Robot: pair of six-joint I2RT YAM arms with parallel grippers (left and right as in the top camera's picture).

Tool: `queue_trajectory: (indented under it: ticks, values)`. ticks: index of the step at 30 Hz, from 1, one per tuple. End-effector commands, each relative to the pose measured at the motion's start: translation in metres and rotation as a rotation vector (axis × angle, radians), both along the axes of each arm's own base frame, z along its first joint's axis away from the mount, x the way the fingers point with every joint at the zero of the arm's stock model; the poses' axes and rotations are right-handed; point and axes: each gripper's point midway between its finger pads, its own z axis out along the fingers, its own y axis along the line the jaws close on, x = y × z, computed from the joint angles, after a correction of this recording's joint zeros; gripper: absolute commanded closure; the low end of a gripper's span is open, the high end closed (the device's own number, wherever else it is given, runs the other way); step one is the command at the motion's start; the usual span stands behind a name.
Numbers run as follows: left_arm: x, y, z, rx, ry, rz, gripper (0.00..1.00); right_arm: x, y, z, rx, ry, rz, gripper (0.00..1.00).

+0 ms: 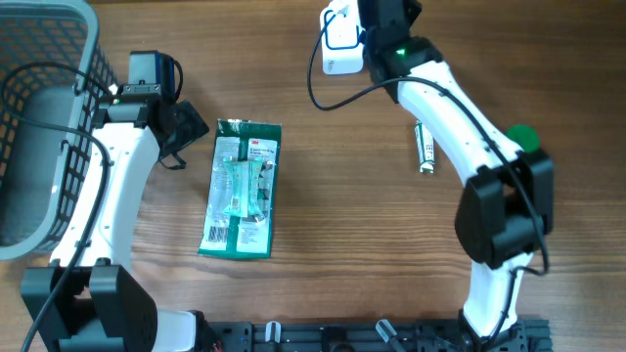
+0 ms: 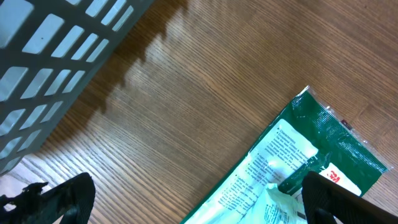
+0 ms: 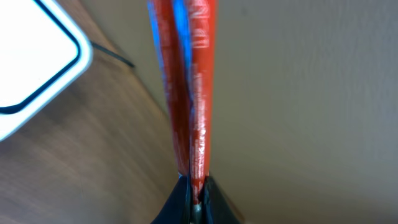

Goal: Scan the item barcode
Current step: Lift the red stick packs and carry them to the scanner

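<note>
Right tool [image 3: 198, 190] pinches a thin red, blue-streaked packet [image 3: 200, 93] edge-on near the white scanner [image 3: 28, 56]; left tool [image 2: 196, 202] gapes wide

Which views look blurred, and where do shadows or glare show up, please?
Right wrist: the red packet pinched in the right gripper is soft, too close to focus. Left wrist: the basket casts a ragged shadow on the table; mild glare on the green package. Overhead: sharp, evenly lit.

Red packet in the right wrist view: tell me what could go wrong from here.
The right gripper pinches the red packet only by one edge, so it may slip or twist. It sits beside the white scanner, not over it, so any barcode may not face the scanner.
</note>
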Motion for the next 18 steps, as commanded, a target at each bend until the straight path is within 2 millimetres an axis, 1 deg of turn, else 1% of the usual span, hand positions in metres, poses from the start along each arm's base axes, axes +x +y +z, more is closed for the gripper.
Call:
queue_trajectory:
  ticks: [1,5,7,10,13,18]
  values:
    - [-0.002,0.004,-0.004,0.007,0.008,0.027,0.0,0.006,-0.019,-0.014,-0.086,-0.039,-0.133,0.96]
    - [-0.002,0.004,-0.004,0.007,0.008,0.027,0.0,0.01,-0.017,-0.039,-0.086,-0.014,-0.146,0.96]
    - [-0.002,0.004,-0.004,0.007,0.008,0.027,0.0,0.01,-0.021,-0.049,-0.108,-0.008,-0.172,0.96]
    - [-0.002,0.004,-0.004,0.007,0.008,0.027,0.0,0.01,-0.022,-0.058,-0.112,-0.004,-0.191,0.96]
    - [-0.002,0.004,-0.004,0.007,0.008,0.027,0.0,0.009,-0.018,-0.064,-0.101,-0.002,-0.194,0.96]
    - [-0.002,0.004,-0.004,0.007,0.008,0.027,0.0,0.003,0.0,-0.073,-0.126,0.028,-0.156,0.96]
